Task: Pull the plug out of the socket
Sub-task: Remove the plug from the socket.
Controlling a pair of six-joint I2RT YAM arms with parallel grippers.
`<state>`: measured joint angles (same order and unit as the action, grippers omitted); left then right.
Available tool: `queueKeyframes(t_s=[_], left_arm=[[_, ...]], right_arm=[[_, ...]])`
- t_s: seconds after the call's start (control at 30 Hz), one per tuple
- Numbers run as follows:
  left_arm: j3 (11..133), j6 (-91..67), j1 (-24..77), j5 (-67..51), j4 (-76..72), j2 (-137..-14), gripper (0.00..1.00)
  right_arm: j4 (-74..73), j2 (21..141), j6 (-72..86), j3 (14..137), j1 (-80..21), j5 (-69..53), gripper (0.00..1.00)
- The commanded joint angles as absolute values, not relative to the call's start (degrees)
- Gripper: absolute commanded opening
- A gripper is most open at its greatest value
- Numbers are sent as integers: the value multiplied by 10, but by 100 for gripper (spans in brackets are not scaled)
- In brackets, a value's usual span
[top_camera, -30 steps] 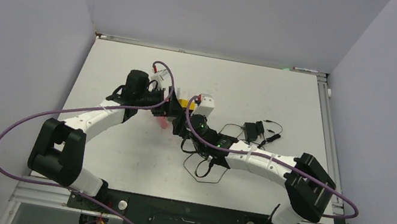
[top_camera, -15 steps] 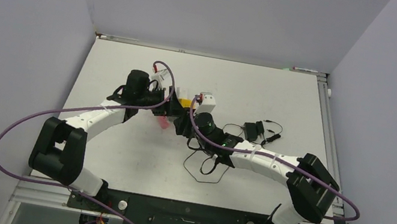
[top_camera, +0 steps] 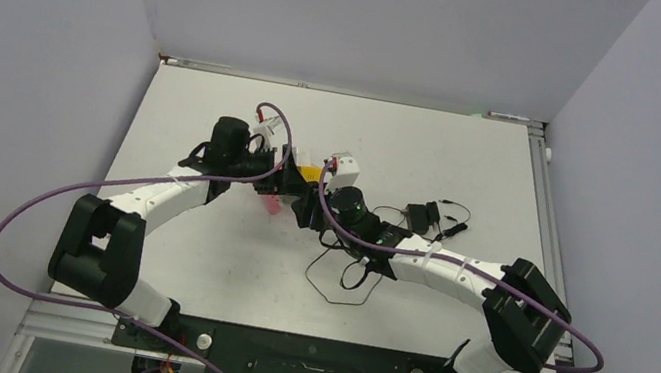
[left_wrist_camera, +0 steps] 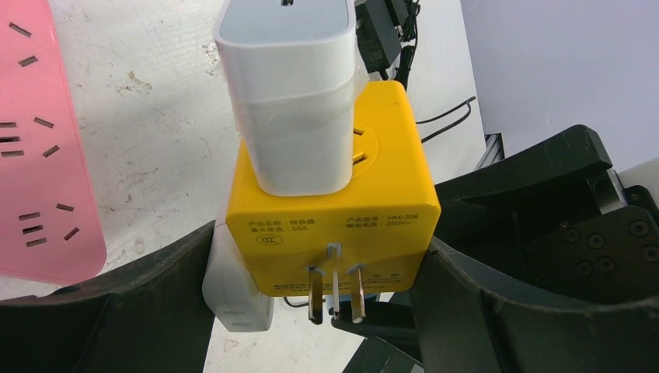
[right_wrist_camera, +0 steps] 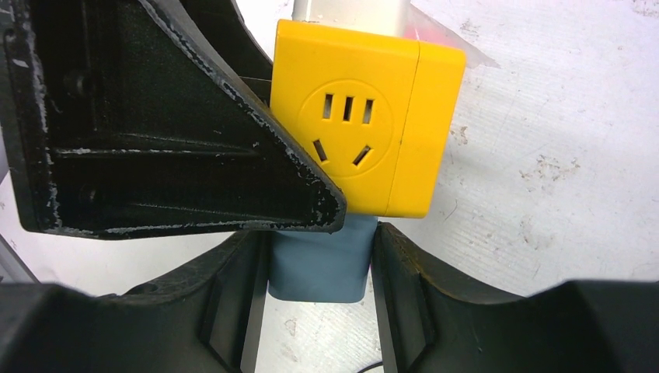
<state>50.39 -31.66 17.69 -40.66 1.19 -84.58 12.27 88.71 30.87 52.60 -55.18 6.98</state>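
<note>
Two grips are set, and no separation is visible yet.

1. Left end effector: clamped on the yellow socket cube, near the middle of the surface.
2. Right end effector: clamped on the grey-white plug, which sits flush against the cube (no gap that I can see).

Remaining, by my judgement: the pull itself.

The left wrist view shows the cube's bare prongs, a second white plug seated on top, and a pink power strip beside it. Only the right wrist view shows the fingers closed on the plug, and an unused socket face.
</note>
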Motion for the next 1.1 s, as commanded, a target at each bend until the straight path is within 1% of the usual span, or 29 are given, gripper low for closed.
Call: queueKeyframes(t_s=[0.0,0.17,0.3,0.47,0.7,1.07], left_arm=[[529,-302,182,-420,-10,-851,0],[531,-301,182,-418,-8,-852,0],[530,-301,182,-417,-7,-852,0],[529,-300,182,-414,-7,-851,0],[526,-301,182,-405,-7,-846,0],[524,-303,181,-402,-8,-842,0]], right_arm=[[220,845,279,533,-559,-18,5],[236,839,272,525,-555,-53,5],[235,837,272,523,-554,-53,5],[204,843,296,535,-554,-5,5],[133,861,366,564,-554,92,5],[76,888,426,596,-555,133,5]])
